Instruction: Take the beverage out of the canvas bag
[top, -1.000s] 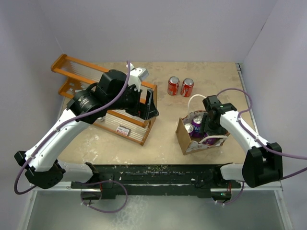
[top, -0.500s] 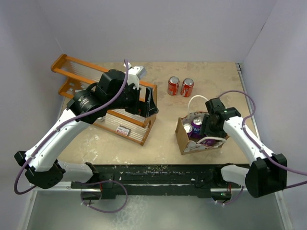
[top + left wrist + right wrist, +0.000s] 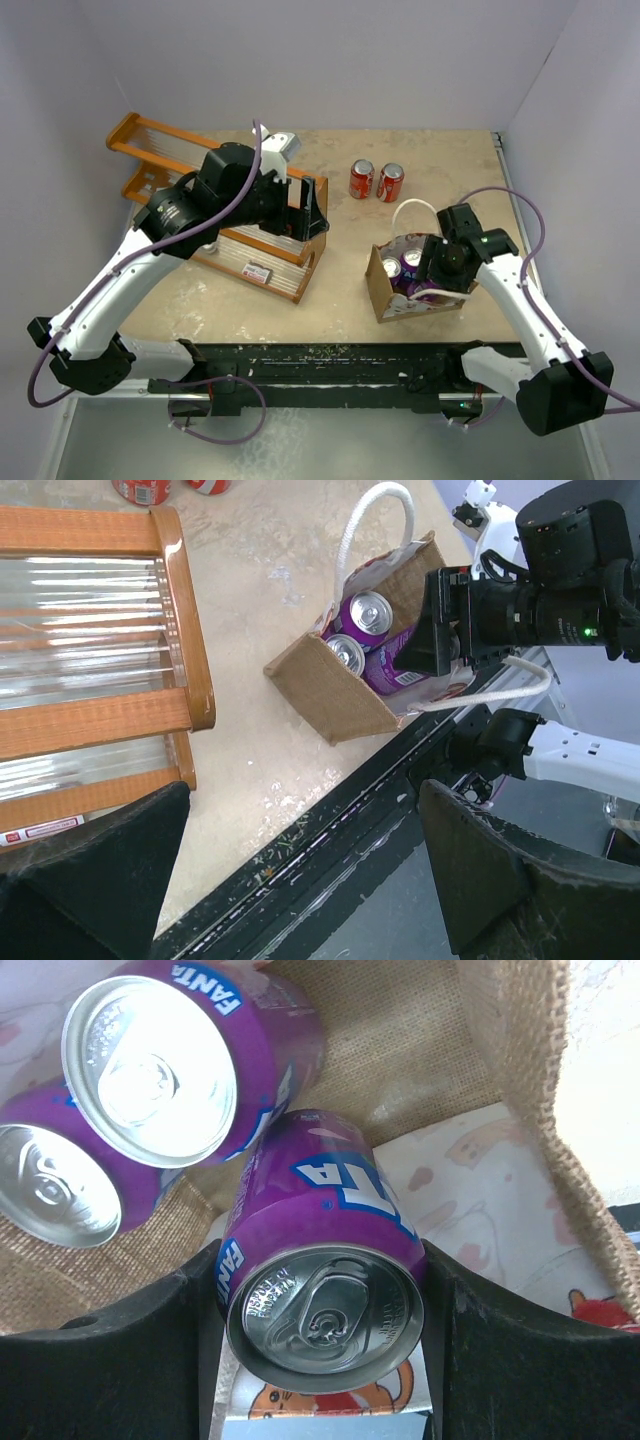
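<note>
The canvas bag (image 3: 388,292) stands open near the table's front edge, its tan burlap wall (image 3: 420,1050) around three purple Fanta cans. My right gripper (image 3: 325,1335) reaches into the bag and is shut on one beverage can (image 3: 320,1260), which leans in the grip with a finger pressed against each side. The other two cans (image 3: 150,1070) (image 3: 45,1185) stand upright beside it. From the left wrist view the held can (image 3: 395,670) tilts out toward the bag's near panel. My left gripper (image 3: 300,880) hangs open and empty above the table, to the left of the bag.
A wooden rack (image 3: 255,235) with clear slats lies on the left under my left arm. Two red cans (image 3: 361,179) (image 3: 390,183) stand at the back behind the bag. The bag's white handle (image 3: 408,208) loops upward. The table's black front rail (image 3: 400,780) runs close by the bag.
My right wrist has risen a little and turned slightly while keeping its grip on the can. The left arm has barely moved.
</note>
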